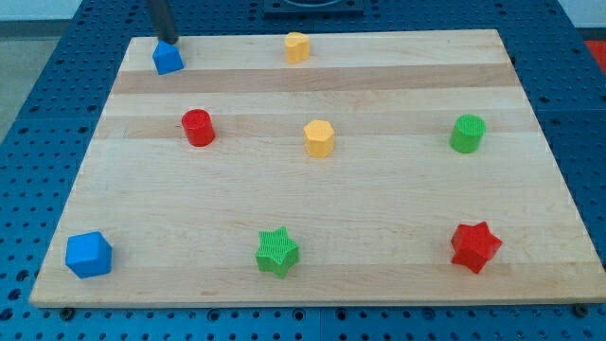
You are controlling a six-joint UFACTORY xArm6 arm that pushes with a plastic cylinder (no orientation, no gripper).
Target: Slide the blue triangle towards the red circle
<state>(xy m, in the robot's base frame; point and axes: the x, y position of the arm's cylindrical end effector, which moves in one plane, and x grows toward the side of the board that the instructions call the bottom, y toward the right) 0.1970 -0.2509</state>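
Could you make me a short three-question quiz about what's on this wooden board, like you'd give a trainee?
1. True or false: my tip is just above the blue triangle, at the view's top left.
2. Multiple choice: which block lies nearest the blue triangle? A) red circle B) green star C) red star
3. Fill in: the block at the view's bottom left corner is a blue ____.

Key: 1 true. 2 A. 3 cube.
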